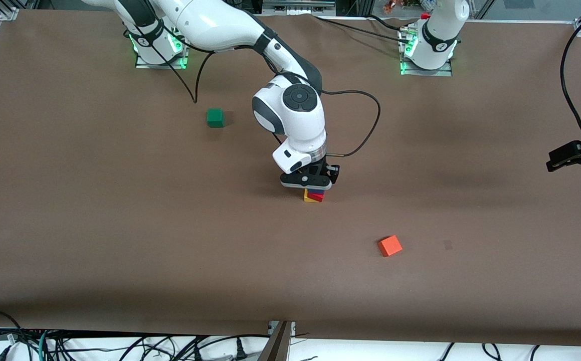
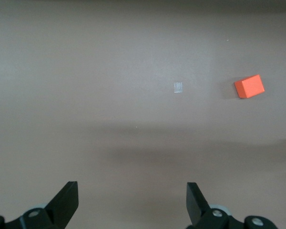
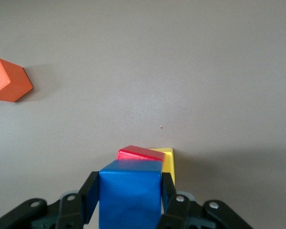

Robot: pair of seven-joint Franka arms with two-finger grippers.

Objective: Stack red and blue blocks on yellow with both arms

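The yellow cube lies mid-table, and the red cube sits on it, turned slightly askew. My right gripper is directly over this stack, opening around the blue cube, which is at the red cube's top; I cannot tell if they touch. In the right wrist view the blue cube is between the fingers, in front of the red cube and the yellow cube. My left gripper is open and empty, high over bare table, and the left arm waits.
An orange-red cube lies nearer the front camera, toward the left arm's end, and shows in both wrist views. A green cube lies toward the right arm's base. My black left gripper with a cable juts in at the table's edge.
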